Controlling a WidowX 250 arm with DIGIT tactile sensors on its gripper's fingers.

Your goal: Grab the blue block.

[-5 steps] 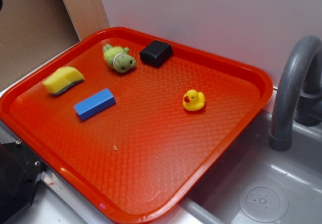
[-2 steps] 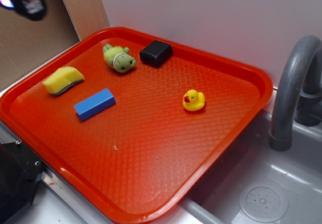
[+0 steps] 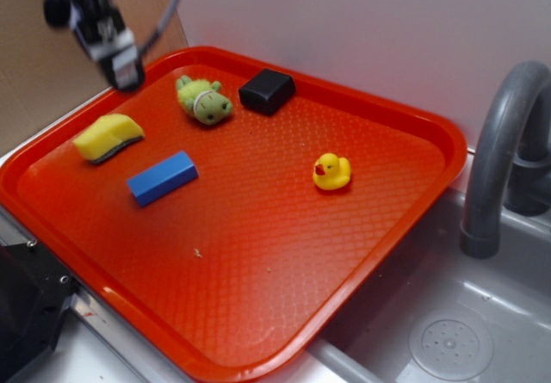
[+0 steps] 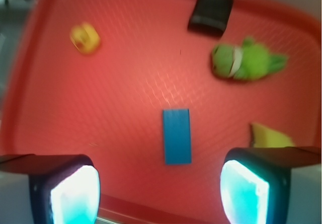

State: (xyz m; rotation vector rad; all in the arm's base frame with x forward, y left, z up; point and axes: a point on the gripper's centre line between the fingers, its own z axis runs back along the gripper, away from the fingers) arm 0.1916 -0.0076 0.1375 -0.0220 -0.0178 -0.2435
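The gripper (image 4: 158,191), fingers (image 4: 75,196) apart and empty, hangs at the upper left of the exterior frame, above the red tray (image 3: 258,314) bearing the blue block (image 3: 163,177).

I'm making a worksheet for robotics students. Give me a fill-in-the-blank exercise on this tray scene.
1. The blue block lies on a tray whose colour is ____.
2. The object nearest the blue block is the yellow ____.
3. In the wrist view, the blue block shows between the two fingers of the gripper, whose jaws stand ____.
4. The black block sits next to the green ____ toy.

Missing words: red; sponge; open; frog
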